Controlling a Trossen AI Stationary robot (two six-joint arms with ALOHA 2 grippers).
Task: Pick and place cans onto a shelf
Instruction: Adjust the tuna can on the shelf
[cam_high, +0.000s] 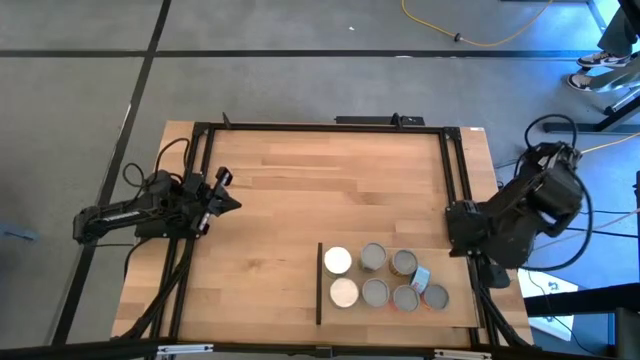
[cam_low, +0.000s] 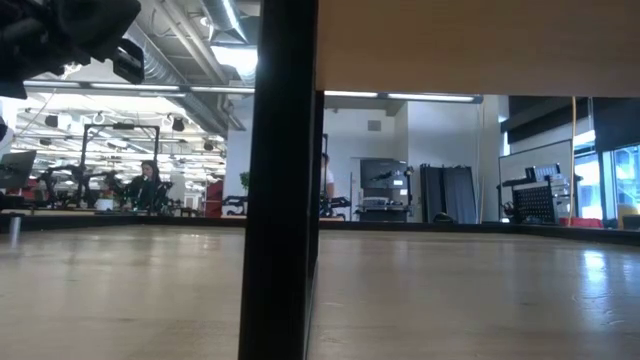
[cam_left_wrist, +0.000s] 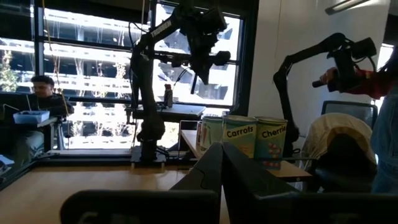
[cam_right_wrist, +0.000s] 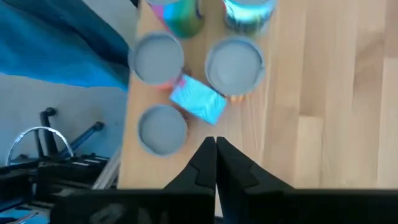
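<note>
Several cans stand on their bases in two rows on the shelf (cam_high: 455, 312), a light board with a dark strip (cam_high: 320, 283) at the table's near right. Two are white-topped (cam_high: 337, 260), the others grey-topped (cam_high: 373, 257). A blue-labelled can (cam_right_wrist: 198, 102) lies tilted among three grey-topped cans (cam_right_wrist: 234, 64) at the shelf's right end. My right gripper (cam_right_wrist: 216, 144) is shut and empty, raised above that end and pointing steeply down. My left gripper (cam_high: 228, 202) is shut and empty at the table's left edge, pointing toward the cans (cam_left_wrist: 239, 134).
A black frame (cam_high: 320, 125) runs around the wooden tabletop. Bare wood (cam_high: 330, 190) spans the middle and far part. The right arm (cam_high: 495, 235) hangs over the table's right edge. In the left wrist view, a person (cam_left_wrist: 40, 87) sits beyond the table and a red sleeve (cam_left_wrist: 373, 78) shows.
</note>
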